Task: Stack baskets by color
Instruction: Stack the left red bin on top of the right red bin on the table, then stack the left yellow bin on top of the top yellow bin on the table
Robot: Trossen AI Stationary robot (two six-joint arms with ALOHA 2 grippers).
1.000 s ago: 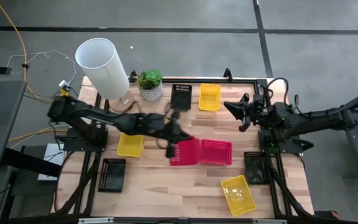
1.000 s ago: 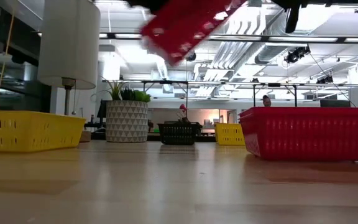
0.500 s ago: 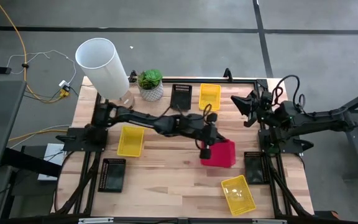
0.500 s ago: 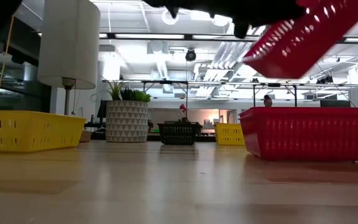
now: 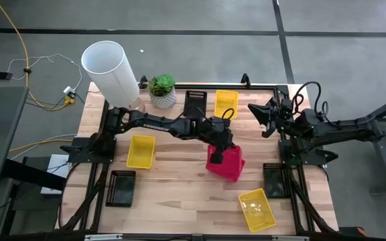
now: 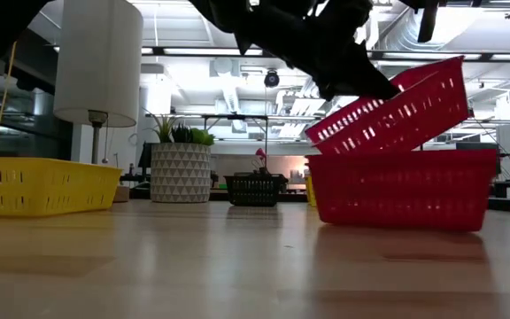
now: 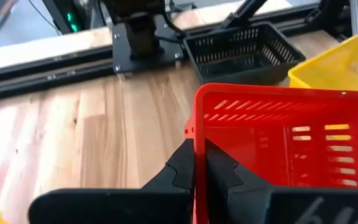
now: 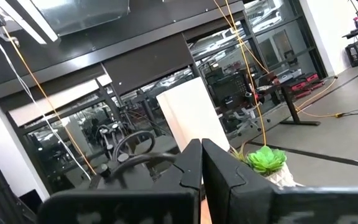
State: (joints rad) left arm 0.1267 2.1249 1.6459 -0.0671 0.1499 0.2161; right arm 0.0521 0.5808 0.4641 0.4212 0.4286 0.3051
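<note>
My left gripper (image 5: pixel 214 155) reaches from the left to the table's middle, shut on a red basket (image 6: pixel 388 111). This basket hangs tilted over a second red basket (image 6: pixel 401 188), which stands on the table. The tilted one's low end is at the lower one's left rim (image 6: pixel 315 152), and its other end is raised. Whether the two touch, I cannot tell. My right gripper (image 5: pixel 253 110) waits shut and raised at the table's far right; its wrist view shows shut fingers (image 8: pixel 201 155) holding nothing. My left gripper pinches the red basket's wall at its rim (image 7: pixel 197 127), one finger inside the basket and one outside. The fingers slant down from the table's left. The basket is off the table, tilted, its right end higher than the left end.
Yellow baskets lie at the left (image 5: pixel 140 151), the far side (image 5: pixel 226 104) and the near right (image 5: pixel 256 209). Black baskets lie near left (image 5: pixel 120 188), far (image 5: pixel 195 104) and right (image 5: pixel 276 179). A white cylinder (image 5: pixel 109 72) and a potted plant (image 5: pixel 161 90) stand at the far left.
My left gripper has carried the red basket toward the table's right edge and down, from beside the second red basket to over it. The carried basket now hangs lower, with one end down at the other's rim. The basket on the table has slid a little to the left.
</note>
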